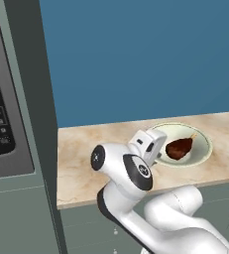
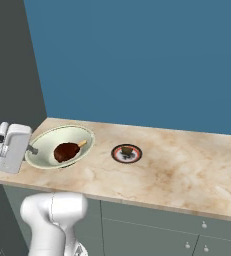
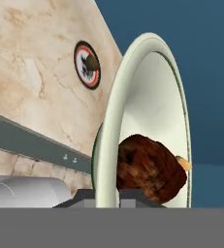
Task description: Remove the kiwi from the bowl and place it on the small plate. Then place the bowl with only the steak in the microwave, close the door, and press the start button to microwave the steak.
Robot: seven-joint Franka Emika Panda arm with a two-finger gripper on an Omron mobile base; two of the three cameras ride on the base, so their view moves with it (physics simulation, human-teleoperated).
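We saw our tool (image 3: 106,193) clenched on the near rim of the cream bowl (image 2: 49,140), one finger inside and one outside. The bowl sat at the left end of the marble surface (image 2: 187,165), holding the steak (image 2: 67,151). The kiwi (image 2: 127,150) lay on the small plate (image 2: 118,154), just right of the bowl. The microwave (image 1: 4,124) keypad stood at far left.

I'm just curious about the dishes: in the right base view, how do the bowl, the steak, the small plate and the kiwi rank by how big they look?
1. bowl
2. small plate
3. steak, close to the plate, so that order is unsure
4. kiwi
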